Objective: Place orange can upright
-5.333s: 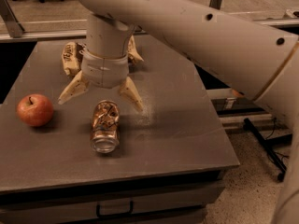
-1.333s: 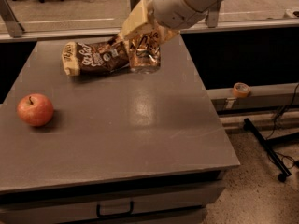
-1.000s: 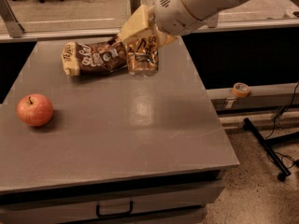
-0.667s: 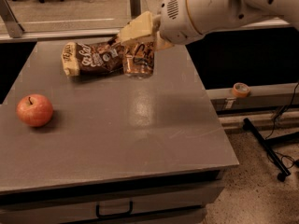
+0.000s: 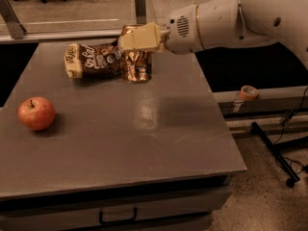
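The orange can (image 5: 136, 66) is held upright over the back middle of the grey table (image 5: 144, 134), its base still well above the surface, in front of the right end of the brown snack bag. My gripper (image 5: 137, 35) reaches in from the right and is shut on the can's upper part. The near cream finger (image 5: 144, 37) covers the can just below its top, and the far finger is hidden behind it.
A brown snack bag (image 5: 91, 60) lies left of the can. A red apple (image 5: 36, 113) sits at the table's left edge. A roll of tape (image 5: 248, 92) rests on a ledge to the right. A chair base (image 5: 284, 158) stands on the floor at the right.
The gripper picked the can up from lying on the table, carried it to the back, turned it upright and still holds it above the table by the snack bag. The wrist has rotated to level.
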Controlling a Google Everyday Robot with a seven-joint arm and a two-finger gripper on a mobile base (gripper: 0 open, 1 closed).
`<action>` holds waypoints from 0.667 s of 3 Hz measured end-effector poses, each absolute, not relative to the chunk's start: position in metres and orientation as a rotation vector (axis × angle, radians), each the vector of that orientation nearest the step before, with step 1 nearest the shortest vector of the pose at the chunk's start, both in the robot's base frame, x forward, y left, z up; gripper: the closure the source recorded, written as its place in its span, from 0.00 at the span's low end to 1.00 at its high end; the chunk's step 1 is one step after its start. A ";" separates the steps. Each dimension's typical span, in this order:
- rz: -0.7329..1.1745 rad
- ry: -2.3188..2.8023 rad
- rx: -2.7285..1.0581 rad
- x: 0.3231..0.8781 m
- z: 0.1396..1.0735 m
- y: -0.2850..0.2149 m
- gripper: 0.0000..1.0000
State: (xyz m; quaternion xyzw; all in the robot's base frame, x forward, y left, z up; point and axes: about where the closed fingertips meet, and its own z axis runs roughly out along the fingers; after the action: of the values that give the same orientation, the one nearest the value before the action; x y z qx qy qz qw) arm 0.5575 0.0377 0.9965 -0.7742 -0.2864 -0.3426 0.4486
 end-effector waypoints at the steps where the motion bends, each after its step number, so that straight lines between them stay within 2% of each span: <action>1: -0.971 -0.852 -1.912 0.549 0.983 0.038 1.00; 2: -1.082 -0.893 -1.930 0.544 0.966 0.034 1.00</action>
State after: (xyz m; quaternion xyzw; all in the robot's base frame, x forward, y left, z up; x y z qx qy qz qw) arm 0.5437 0.0342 0.9662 -0.7518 -0.3478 -0.4215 0.3689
